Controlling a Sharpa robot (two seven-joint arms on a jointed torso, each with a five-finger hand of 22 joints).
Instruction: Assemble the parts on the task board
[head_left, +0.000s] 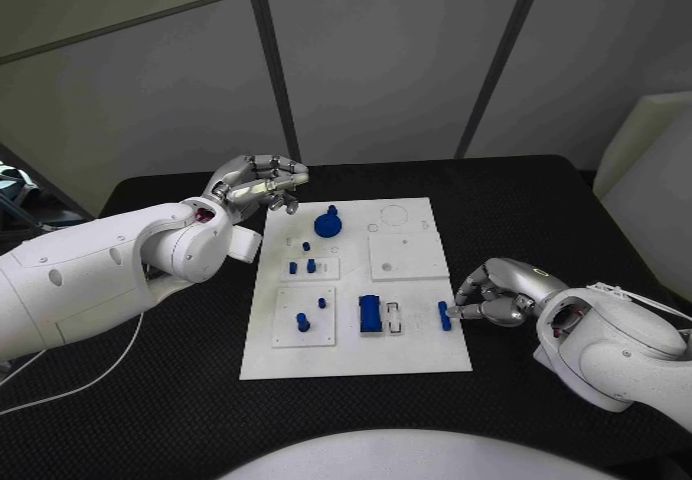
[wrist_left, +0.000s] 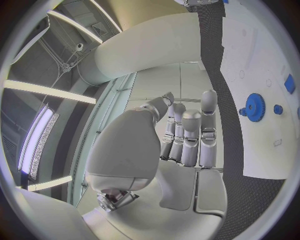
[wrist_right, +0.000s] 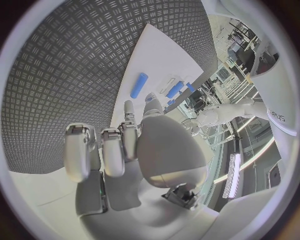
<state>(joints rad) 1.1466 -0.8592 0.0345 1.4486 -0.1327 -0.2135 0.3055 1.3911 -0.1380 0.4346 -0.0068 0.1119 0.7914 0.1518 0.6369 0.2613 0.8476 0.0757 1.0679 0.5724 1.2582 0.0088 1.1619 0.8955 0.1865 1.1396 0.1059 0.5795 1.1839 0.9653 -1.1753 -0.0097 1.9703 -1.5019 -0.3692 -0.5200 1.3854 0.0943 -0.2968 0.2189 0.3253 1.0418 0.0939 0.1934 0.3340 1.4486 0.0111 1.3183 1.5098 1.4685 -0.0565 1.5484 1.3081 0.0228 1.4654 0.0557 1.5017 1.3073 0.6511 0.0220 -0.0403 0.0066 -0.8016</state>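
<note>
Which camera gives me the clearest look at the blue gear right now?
The left wrist view: the blue gear sits close there, its toothed rim plainly visible on the task board. The head view shows it smaller, near the left hand. The right wrist view gives nothing I can identify as it.

Right hand (wrist_right: 134, 155) fingers (wrist_right: 79, 150) curled near blue part (wrist_right: 139, 85)

The head view looks down at an angle onto the black surface (head_left: 173, 420), taking in the whole task board (head_left: 411, 355) and both arms. Each wrist view sits close behind its own hand, facing out past the fingers. The left wrist view shares the blue gear (wrist_left: 254, 106) beyond the left hand (wrist_left: 181, 137); the right wrist view shares the blue rod (wrist_right: 139, 85) ahead of the right hand (wrist_right: 131, 145).
</note>
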